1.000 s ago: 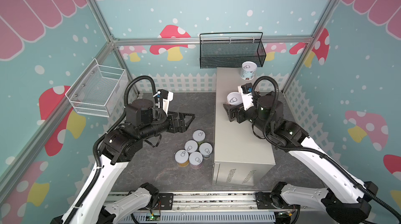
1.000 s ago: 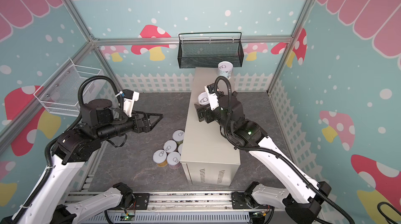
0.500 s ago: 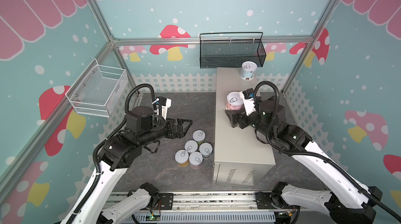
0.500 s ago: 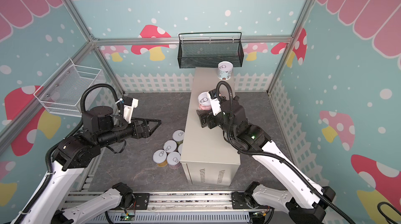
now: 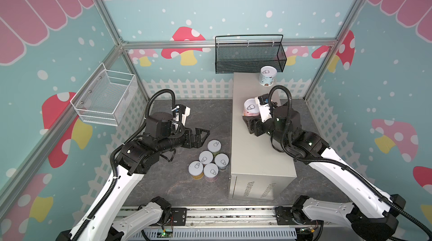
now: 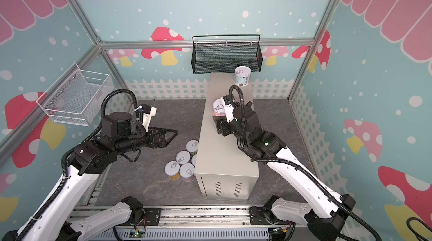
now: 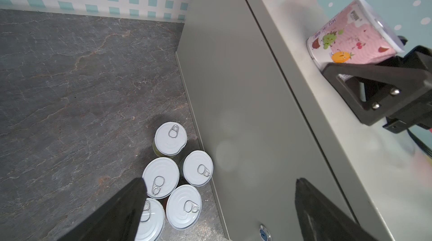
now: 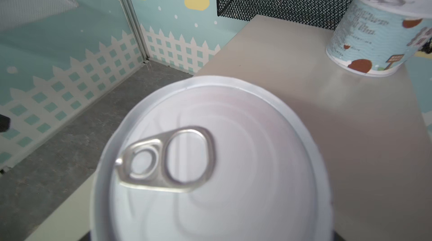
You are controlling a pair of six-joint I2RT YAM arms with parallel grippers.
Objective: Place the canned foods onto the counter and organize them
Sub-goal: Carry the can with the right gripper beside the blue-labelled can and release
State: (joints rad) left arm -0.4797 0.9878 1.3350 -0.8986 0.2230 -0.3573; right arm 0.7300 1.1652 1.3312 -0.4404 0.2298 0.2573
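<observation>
A pink can (image 5: 251, 109) (image 6: 218, 109) (image 7: 350, 39) stands on the beige counter (image 5: 257, 158) (image 6: 222, 158) (image 8: 350, 123). My right gripper (image 5: 252, 117) (image 6: 222, 116) is closing around it, and its lid (image 8: 210, 158) fills the right wrist view and hides the fingers. A white-blue can (image 5: 267, 76) (image 6: 242, 75) (image 8: 378, 29) stands at the counter's far end. Several cans (image 5: 205, 157) (image 6: 183, 157) (image 7: 161, 176) stand clustered on the floor against the counter's left side. My left gripper (image 5: 201, 134) (image 6: 168, 134) (image 7: 219, 181) hovers open just left of and above them, holding nothing.
A black mesh basket (image 5: 250, 57) hangs on the back wall just above the counter's far end. A white wire basket (image 5: 105, 99) hangs on the left wall. White picket fencing lines the grey stone floor (image 5: 205, 111). The arms' rail (image 5: 210, 216) runs along the front.
My right gripper's jaws are closing around the pink can on the counter. My left gripper has dropped slightly towards the floor cans, still open.
</observation>
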